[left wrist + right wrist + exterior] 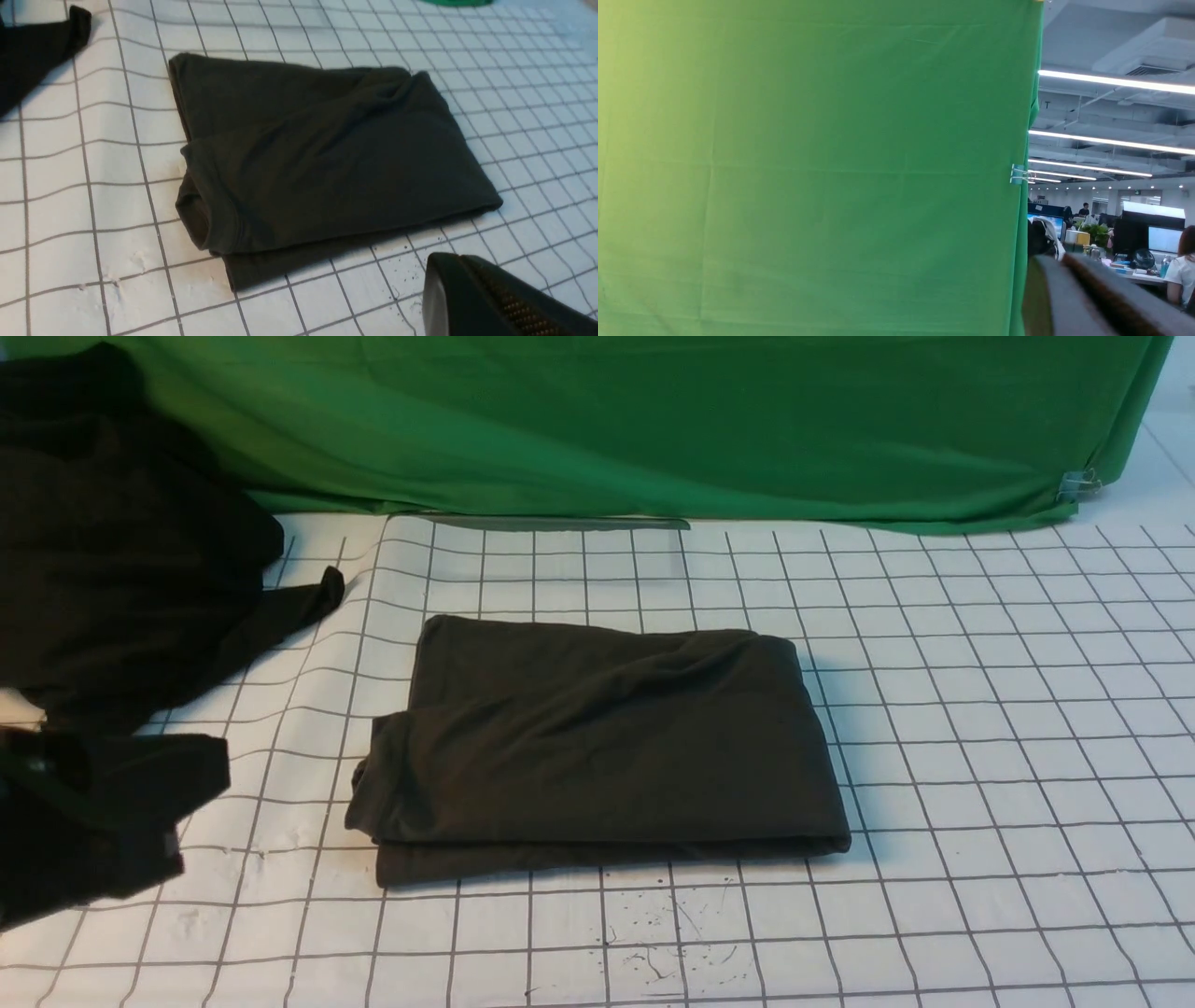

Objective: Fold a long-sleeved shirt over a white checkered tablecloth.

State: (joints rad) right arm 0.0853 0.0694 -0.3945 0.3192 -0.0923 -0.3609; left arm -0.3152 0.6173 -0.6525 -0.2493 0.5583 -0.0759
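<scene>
The long-sleeved shirt lies folded into a flat dark rectangle on the white checkered tablecloth. Its print is hidden inside the folds. My left gripper hangs shut above the tablecloth just off the shirt's left side, holding nothing. In the front view the left arm shows as a dark shape at the lower left, apart from the shirt. My right gripper is shut and empty, raised and facing the green cloth. It does not show in the front view.
A deeper-black heap of cloth lies at the far left, one tip reaching onto the tablecloth. The green cloth hangs along the back edge, held by a metal clip. Ink specks mark the near tablecloth.
</scene>
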